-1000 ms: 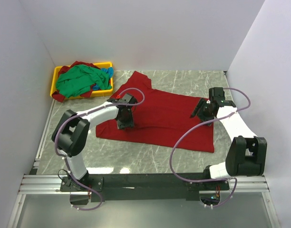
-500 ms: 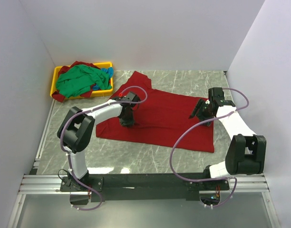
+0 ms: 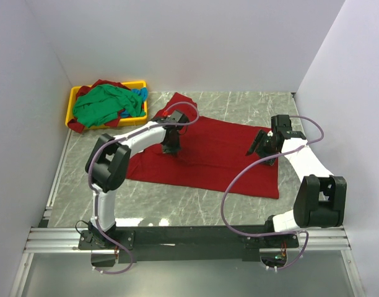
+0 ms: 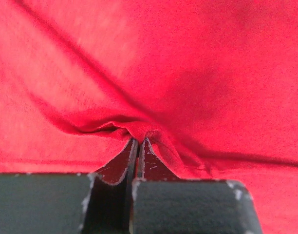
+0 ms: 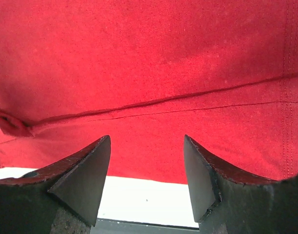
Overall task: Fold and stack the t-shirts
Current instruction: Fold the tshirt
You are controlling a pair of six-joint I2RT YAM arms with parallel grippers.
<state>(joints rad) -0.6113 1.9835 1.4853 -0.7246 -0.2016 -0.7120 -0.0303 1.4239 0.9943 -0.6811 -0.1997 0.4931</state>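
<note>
**Pinching a fold of the red t-shirt [image 3: 222,156]**

The left gripper [image 3: 171,147] clenches a bunched ridge of the shirt, which lies spread mid-table. The right gripper [image 3: 259,146] hangs spread wide over its three o'clock edge. A heap of other shirts [image 3: 101,106] fills the yellow tray [image 3: 137,83] at ten o'clock

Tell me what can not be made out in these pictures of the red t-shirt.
Top view: how many shirts lie in the yellow tray; the green shirt covers the others.
Top view: fingertips of the left gripper; its wrist hides them.
Left wrist view: which part of the red t-shirt is pinched; cloth fills the frame.
Right wrist view: whether the right gripper touches the cloth.
</note>
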